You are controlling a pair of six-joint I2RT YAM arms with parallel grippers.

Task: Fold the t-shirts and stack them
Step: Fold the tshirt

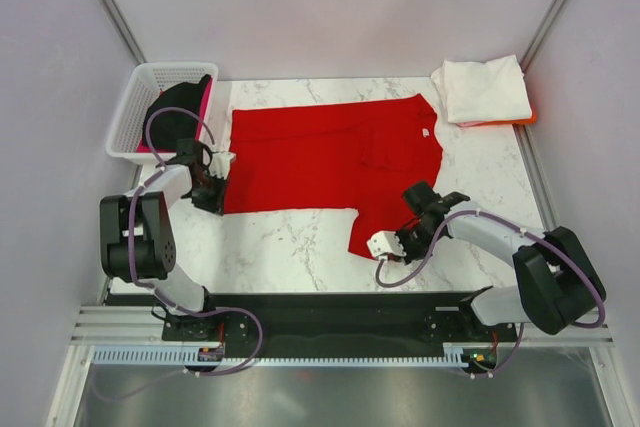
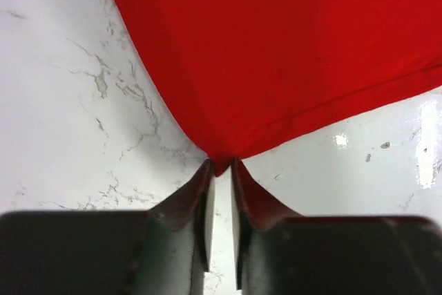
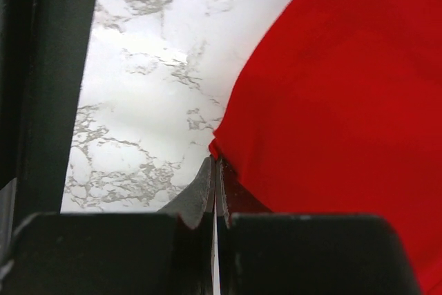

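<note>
Fold step just starting: red t-shirt (image 1: 320, 157) flat on table (image 1: 290, 247), L gripper (image 2: 221, 164) & R gripper (image 3: 215, 160) each pinching a near-edge corner; next, prob. lift both evenly & carry across w/o slipping.

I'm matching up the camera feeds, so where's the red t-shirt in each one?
Top external: red t-shirt spread across the middle.
Left wrist: red t-shirt upper right, corner in left hand.
Right wrist: red t-shirt at right, edge in right hand.
Shared landmark: marble table.
</note>
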